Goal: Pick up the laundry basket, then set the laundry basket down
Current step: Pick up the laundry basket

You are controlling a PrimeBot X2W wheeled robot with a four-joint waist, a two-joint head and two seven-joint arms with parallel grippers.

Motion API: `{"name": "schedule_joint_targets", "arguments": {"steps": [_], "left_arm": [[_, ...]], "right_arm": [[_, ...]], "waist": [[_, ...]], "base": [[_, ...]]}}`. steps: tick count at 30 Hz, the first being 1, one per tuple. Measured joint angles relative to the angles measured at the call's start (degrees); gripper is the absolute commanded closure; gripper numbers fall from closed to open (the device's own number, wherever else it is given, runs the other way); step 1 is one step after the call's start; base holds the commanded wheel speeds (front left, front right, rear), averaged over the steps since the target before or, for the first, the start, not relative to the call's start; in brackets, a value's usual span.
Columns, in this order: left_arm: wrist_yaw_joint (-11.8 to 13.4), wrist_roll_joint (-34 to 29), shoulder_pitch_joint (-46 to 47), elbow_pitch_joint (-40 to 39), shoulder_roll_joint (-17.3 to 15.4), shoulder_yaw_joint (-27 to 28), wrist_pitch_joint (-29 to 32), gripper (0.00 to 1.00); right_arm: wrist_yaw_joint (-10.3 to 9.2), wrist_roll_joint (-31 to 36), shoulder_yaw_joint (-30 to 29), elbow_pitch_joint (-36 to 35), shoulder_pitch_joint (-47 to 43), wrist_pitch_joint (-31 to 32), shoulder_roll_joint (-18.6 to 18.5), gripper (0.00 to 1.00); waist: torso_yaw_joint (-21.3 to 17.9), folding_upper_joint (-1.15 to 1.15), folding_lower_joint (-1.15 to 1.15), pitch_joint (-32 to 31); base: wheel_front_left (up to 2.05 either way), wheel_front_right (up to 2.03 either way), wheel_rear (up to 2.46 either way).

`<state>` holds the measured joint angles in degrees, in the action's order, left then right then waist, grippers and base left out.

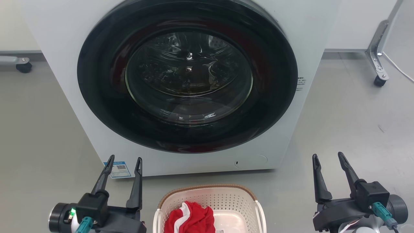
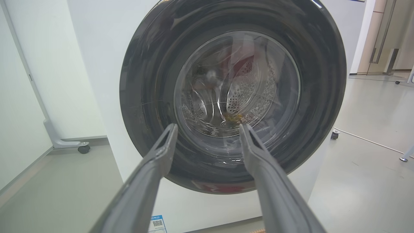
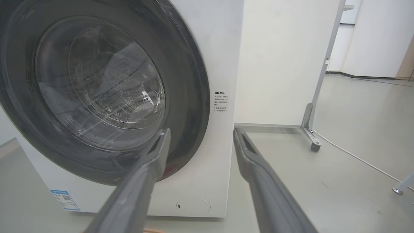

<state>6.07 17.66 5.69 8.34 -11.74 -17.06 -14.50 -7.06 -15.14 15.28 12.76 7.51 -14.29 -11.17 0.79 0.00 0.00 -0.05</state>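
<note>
The laundry basket (image 1: 226, 200) sits on the smooth grey floor (image 1: 349, 123) at the near edge, just in front of the white washing machine (image 1: 310, 19). It is between the two claws and touches neither. The left claw (image 1: 125, 158) and the right claw (image 1: 327, 155) are both spread wide and hold nothing. The basket has cream perforated plastic walls and a brown woven-look rim. A crumpled red and white garment (image 1: 194, 220) lies inside. The machine's round, dark glass door (image 1: 189, 74) is closed.

The laundry basket (image 1: 223, 198) is sitting on the grey floor (image 1: 38, 136) just before the white washing machine (image 1: 61, 32), whose round door (image 1: 187, 74) is standing shut, and is holding a red-and-white cloth (image 1: 194, 220). The left gripper (image 1: 125, 158) and right gripper (image 1: 327, 155) are flanking it, fingers spread (both apart from the basket).
</note>
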Motion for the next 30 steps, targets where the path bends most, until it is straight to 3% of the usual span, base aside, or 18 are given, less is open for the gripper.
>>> {"name": "schedule_joint_targets", "arguments": {"steps": [30], "left_arm": [[0.2,0.5,-0.3,1.6,0.7,0.6,1.3,0.0]], "right_arm": [[0.88,0.1,-0.8,0.5,-0.5,0.0,1.1,0.0]], "waist": [[0.4,0.0,0.0,0.4]], "base": [[0.0,0.0,0.0]]}}
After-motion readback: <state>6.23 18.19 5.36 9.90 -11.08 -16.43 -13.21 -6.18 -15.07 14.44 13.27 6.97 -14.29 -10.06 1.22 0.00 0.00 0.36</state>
